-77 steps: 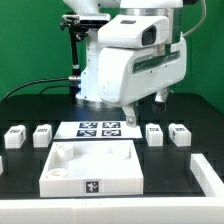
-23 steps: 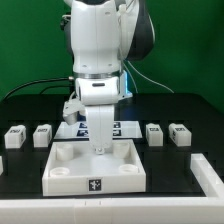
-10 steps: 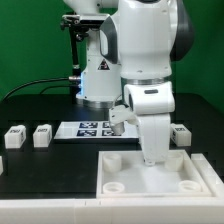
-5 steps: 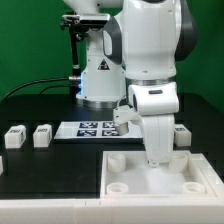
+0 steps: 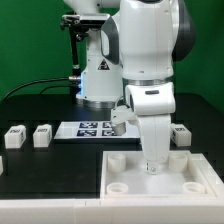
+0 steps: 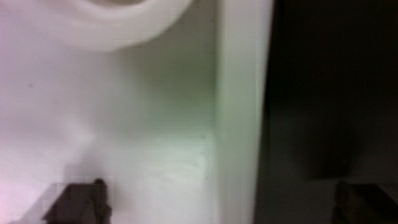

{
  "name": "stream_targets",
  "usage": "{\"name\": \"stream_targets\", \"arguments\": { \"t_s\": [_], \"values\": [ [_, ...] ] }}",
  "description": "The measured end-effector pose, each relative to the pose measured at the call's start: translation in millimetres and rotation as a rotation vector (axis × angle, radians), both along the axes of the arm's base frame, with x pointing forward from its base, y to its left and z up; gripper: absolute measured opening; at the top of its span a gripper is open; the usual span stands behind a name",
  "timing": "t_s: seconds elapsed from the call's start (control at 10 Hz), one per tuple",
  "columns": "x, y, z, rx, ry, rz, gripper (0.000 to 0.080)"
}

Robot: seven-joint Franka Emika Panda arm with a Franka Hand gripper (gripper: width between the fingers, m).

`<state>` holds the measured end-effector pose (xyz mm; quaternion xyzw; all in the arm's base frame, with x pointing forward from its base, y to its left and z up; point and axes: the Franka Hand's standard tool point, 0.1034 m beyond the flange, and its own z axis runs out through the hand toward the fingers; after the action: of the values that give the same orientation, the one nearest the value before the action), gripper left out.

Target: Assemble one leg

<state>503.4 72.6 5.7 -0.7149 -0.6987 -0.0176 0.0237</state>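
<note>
Small white legs stand in a row on the black table: two at the exterior view's left (image 5: 12,137) (image 5: 42,135) and one at its right (image 5: 181,134), partly behind the arm. My gripper (image 5: 153,166) is down on the large flat white board (image 5: 190,186) at the exterior view's right. In the wrist view my gripper (image 6: 219,200) is open. Its dark fingers (image 6: 75,200) stand wide apart, one over the white board (image 6: 160,120) and one over the dark table, astride the board's edge. A round socket (image 6: 125,20) shows at one corner. No leg is held.
The marker board (image 5: 88,129) lies flat behind the white board, in front of the arm's base. A green wall backs the table. The white board reaches the table's front edge at the exterior view's right.
Since 2.3 s ago the large white board and my arm have shifted from the middle to the exterior view's right. Over the last second my gripper has sunk slightly at the board.
</note>
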Motion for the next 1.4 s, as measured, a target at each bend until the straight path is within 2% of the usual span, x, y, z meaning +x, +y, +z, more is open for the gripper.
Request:
{"name": "stream_targets", "arguments": {
  "t_s": [0.4,0.5,0.6,0.9,1.0,1.4],
  "values": [
    [-0.9,-1.5,0.1,0.000,0.001,-0.004,0.0649],
    [-1.0,-0.2,3.7,-0.002,-0.002,-0.017,0.0648],
    [-2.2,2.6,11.3,-0.006,-0.009,-0.032,0.0648],
    [-15.4,10.0,47.0,-0.022,-0.041,-0.105,0.0648],
    [-17.1,9.1,50.8,-0.024,-0.044,-0.113,0.0648],
    [-18.0,8.9,47.0,-0.021,-0.032,-0.224,0.0648]
  ]
}}
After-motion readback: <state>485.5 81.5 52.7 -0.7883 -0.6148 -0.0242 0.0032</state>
